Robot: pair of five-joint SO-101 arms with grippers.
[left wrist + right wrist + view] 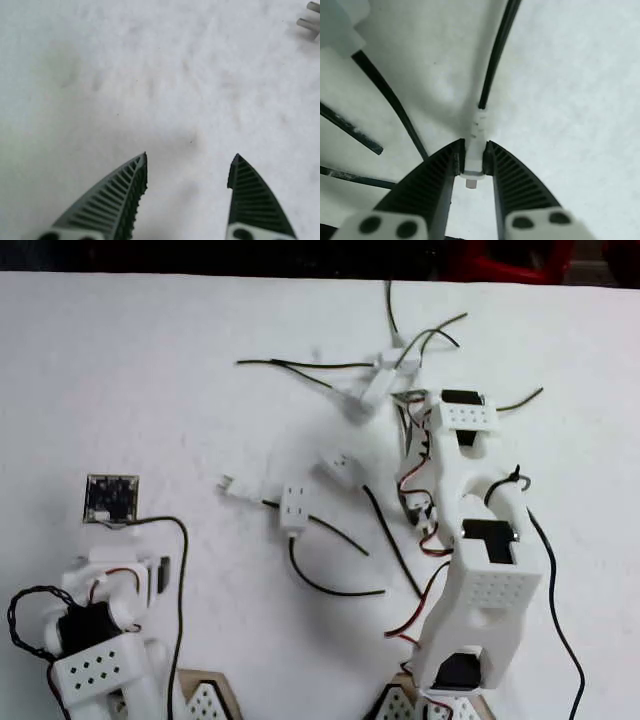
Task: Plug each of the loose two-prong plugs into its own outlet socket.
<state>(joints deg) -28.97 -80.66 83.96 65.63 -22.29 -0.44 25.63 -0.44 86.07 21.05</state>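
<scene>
White tabletop (120, 370): right gripper (474, 146) clamped on small white two-prong plug (479, 122), right of centre; left gripper (190, 162) gapes empty. Grasp step; next, probably carry to white socket block (297, 508) mid-tabletop, prongs aligned.

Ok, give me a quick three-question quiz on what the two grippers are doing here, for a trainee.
1. Multiple choice: the right gripper holds A) a white plug on a black cord, B) a screwdriver, C) nothing.
2. True or false: the left gripper is shut.
3. Fill in: the left gripper hangs over the bare ____.
Key: 1 A. 2 False, its fingers are open. 3 table.
</scene>
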